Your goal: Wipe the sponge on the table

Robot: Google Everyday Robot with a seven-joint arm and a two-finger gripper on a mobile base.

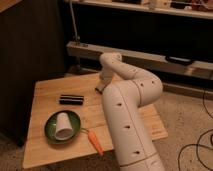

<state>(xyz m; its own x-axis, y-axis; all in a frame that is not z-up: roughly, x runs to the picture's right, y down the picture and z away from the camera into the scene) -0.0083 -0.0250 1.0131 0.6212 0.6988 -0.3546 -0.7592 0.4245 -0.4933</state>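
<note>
The table [47,92] is a light wooden top with plank grain. My white arm reaches over its right side from the near right. The gripper [101,88] points down at the far middle of the tabletop, at or just above the wood. The sponge is hidden; the gripper's end and the wrist cover the spot beneath it. I cannot tell whether anything is held.
A black bar [71,100] lies left of the gripper. A green plate [50,131] with a white cup [63,125] on it sits at the front left, and an orange carrot [95,141] lies beside it. A grey shelf [150,56] runs behind, with a dark cabinet [30,45] on the left.
</note>
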